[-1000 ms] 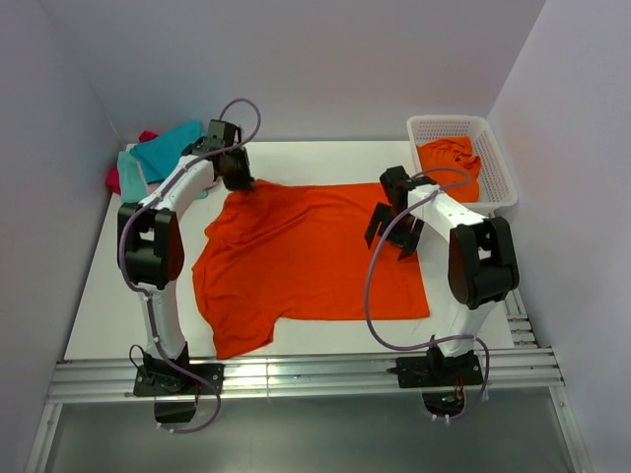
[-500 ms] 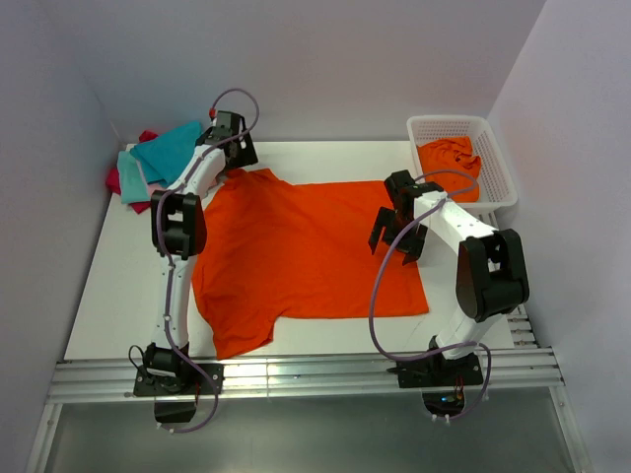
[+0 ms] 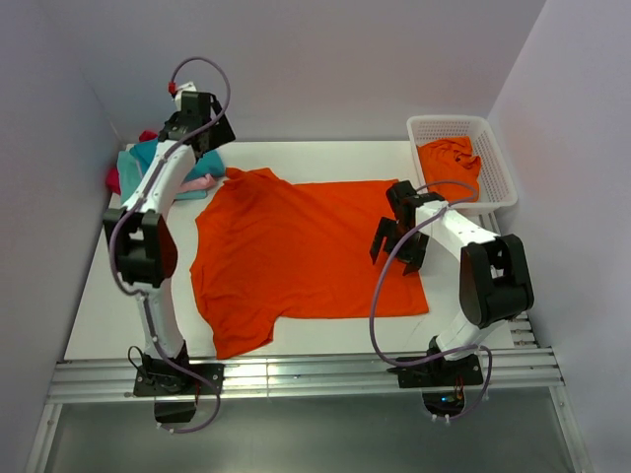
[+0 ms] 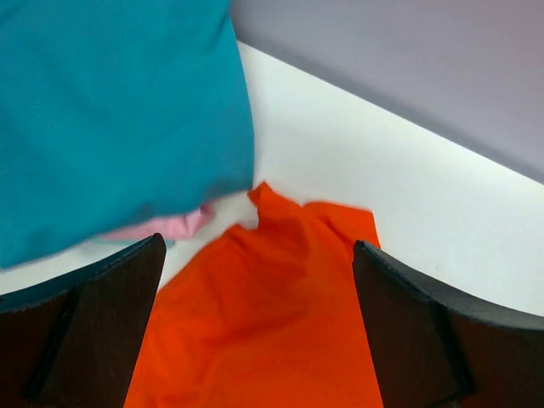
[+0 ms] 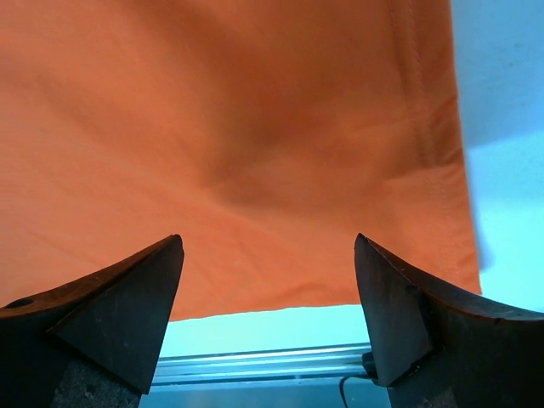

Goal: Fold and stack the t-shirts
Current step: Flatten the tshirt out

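Note:
A bright orange t-shirt (image 3: 296,256) lies spread on the white table. Its sleeve tip (image 4: 280,314) shows below my left gripper (image 4: 257,255), which is open and empty. That gripper (image 3: 205,136) hangs raised over the back-left corner, beside a pile of teal (image 3: 163,158), pale pink (image 3: 197,182) and crimson (image 3: 113,179) t-shirts. In the left wrist view the teal shirt (image 4: 110,110) fills the upper left, with pink fabric (image 4: 161,225) under it. My right gripper (image 3: 397,251) is open above the orange shirt's right edge (image 5: 255,127), with nothing between its fingers (image 5: 408,297).
A white lattice basket (image 3: 446,121) stands at the back right with another orange t-shirt (image 3: 449,163) in it. Walls close in the table at the left, back and right. A metal rail (image 3: 296,374) runs along the near edge.
My left gripper opened, let go of the orange shirt's back-left sleeve and rose toward the back-left pile. The sleeve now lies rumpled. My right gripper barely moved.

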